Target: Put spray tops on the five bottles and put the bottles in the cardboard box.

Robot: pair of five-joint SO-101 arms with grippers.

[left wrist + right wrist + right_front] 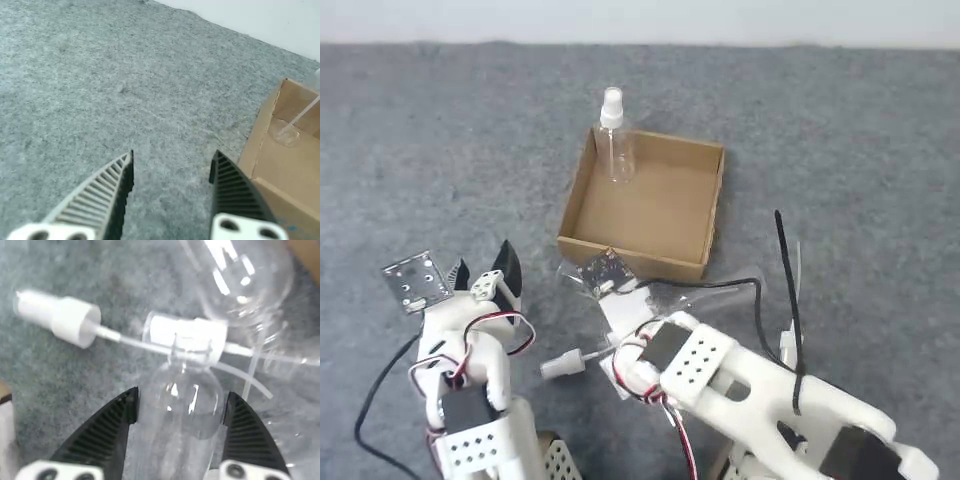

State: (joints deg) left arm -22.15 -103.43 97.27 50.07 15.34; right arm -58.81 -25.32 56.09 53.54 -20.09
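Right wrist view: ribbed black right hand [182,392] spread around clear round-shouldered bottle [175,440] on fuzzy grey tabletop [50,365]; left hand [174,152] spread too

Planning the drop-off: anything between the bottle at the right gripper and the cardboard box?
Yes: a loose spray top lies crosswise at the bottle's neck, another bottle beyond it, then the cardboard box's near wall.

Left arm [470,370] folded low, near-left of cardboard box [632,256] in high view; left gripper [173,155] beside box's left wall, jaws wide apart. Right arm [720,375] stretched toward box's near wall; right gripper [183,393] pitched down, jaws apart.
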